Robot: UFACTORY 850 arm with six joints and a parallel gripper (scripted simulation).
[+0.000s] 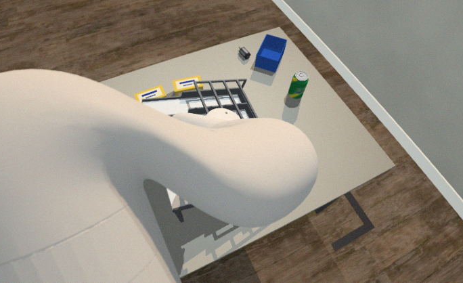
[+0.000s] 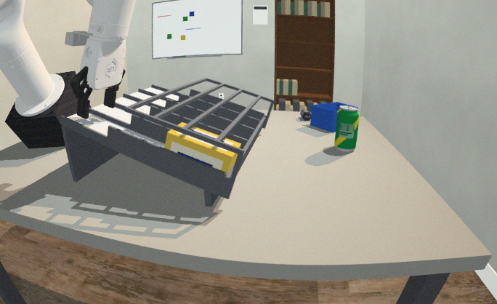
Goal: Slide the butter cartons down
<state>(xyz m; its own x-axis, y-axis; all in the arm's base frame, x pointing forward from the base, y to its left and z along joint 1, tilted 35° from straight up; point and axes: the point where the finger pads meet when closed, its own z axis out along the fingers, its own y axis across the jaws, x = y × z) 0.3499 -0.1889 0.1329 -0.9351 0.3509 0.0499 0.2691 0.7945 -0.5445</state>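
From the side, the end effector (image 2: 95, 102) hangs with its 2 dark fingers spread wide and nothing between them, poised over the high end of the sloped shelf (image 2: 167, 124), above a lane near its far-left edge. That same view shows a butter carton (image 2: 200, 150) resting against the bottom stop in 1 of the lanes toward the right side, with its yellow far edge showing through the rails. From overhead, the arm's pale bulk (image 1: 138, 168) covers most of the shelf and hides the end effector completely; only the shelf's far corner of grey rails (image 1: 223, 96) peeks out. What the overhead view does add is 2 butter cartons (image 1: 150, 93) (image 1: 187, 83) lying flat beside each other at the shelf's edge. Well apart from the shelf on the counter (image 2: 318, 211) stand a green can (image 2: 346, 128), a blue bin (image 2: 328, 115) beyond it, and a small dark object (image 1: 244, 52) beside the bin, too small to identify.
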